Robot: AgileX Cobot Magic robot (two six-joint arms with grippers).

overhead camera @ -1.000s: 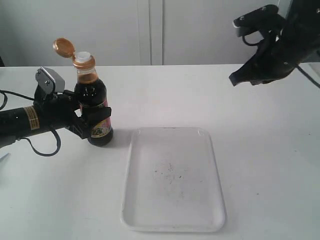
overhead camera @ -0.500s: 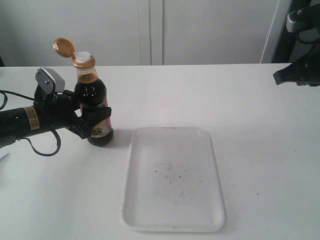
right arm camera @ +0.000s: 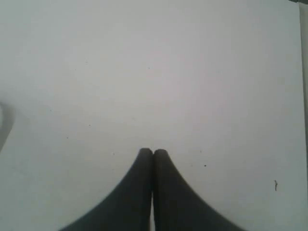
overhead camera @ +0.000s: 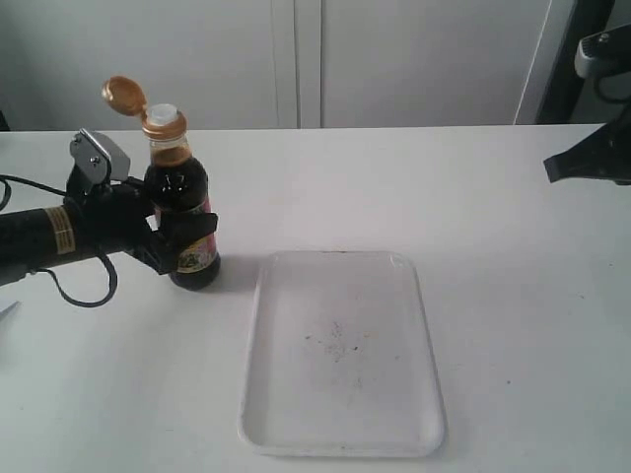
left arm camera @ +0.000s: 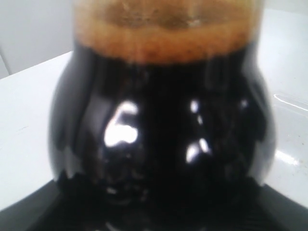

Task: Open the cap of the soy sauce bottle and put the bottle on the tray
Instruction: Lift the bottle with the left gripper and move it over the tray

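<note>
The soy sauce bottle (overhead camera: 182, 212) stands upright at the left of the table, dark liquid inside and a coloured label low on its body. Its orange-gold cap (overhead camera: 122, 94) is flipped back on its hinge, baring the white spout (overhead camera: 164, 111). My left gripper (overhead camera: 177, 241) is shut on the bottle's lower body; the bottle's dark belly (left arm camera: 163, 125) fills the left wrist view. To the bottle's right the white tray (overhead camera: 340, 439) lies flat with nothing on it but dark specks. My right gripper (overhead camera: 564, 168) hangs at the far right edge, its fingertips (right arm camera: 153, 153) pressed together over bare table, holding nothing.
White cabinet doors (overhead camera: 296, 59) close off the back of the white table (overhead camera: 493, 217). A dark upright post (overhead camera: 582, 49) stands at the back right. The left arm's cable (overhead camera: 84, 296) loops on the table beside the bottle.
The right arm has pulled away from above the table's back right to the far right edge. The bottle in the left gripper has barely moved.
</note>
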